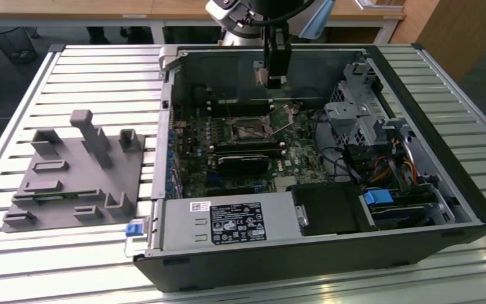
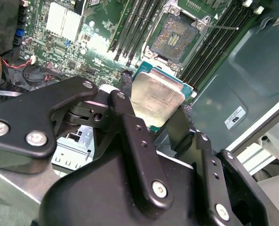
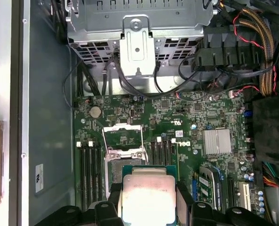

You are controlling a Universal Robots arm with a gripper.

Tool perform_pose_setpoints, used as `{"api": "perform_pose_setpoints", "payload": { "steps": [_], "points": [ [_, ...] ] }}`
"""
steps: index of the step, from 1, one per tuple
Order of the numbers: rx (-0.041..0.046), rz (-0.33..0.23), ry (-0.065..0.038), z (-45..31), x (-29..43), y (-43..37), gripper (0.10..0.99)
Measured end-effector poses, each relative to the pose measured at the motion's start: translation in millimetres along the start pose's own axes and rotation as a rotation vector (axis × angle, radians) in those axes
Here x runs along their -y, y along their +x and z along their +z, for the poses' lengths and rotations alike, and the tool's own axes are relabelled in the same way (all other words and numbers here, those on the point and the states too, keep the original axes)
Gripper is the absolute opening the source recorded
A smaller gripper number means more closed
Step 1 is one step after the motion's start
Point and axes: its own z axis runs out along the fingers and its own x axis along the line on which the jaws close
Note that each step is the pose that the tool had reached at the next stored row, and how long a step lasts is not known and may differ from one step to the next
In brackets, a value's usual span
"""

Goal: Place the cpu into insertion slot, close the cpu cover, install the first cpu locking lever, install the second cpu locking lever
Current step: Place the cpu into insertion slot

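Note:
The cpu (image 3: 146, 197), a flat square chip with a silvery-beige top, is held by its edges in my gripper (image 3: 148, 203), which is shut on it; the second wrist view shows the same grip on the cpu (image 2: 157, 99) by the gripper (image 2: 155, 107). In the exterior view the gripper (image 1: 273, 80) hangs above the far part of the open computer case, higher than the insertion slot (image 1: 247, 132). The insertion slot (image 2: 177, 36) lies bare on the green board beyond the chip. The cpu cover (image 3: 123, 126) stands swung open on the drive cage side of the slot (image 3: 116, 165), with thin lever wires beside it.
Long black memory slots (image 3: 90, 169) flank the socket. A black heatsink block (image 1: 243, 163) sits nearer the case front, beside the power supply (image 1: 226, 221). A metal drive cage (image 3: 137, 23) and cable bundles (image 3: 252, 28) crowd one side. A grey fixture (image 1: 74, 171) stands on the slatted table at the exterior view's left.

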Motion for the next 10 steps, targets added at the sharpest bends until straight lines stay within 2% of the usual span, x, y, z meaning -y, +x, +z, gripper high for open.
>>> {"api": "perform_pose_setpoints", "payload": {
  "steps": [10],
  "points": [
    [0.0021,0.023,0.000,0.7,0.1,0.0,0.541]
  ]
}}
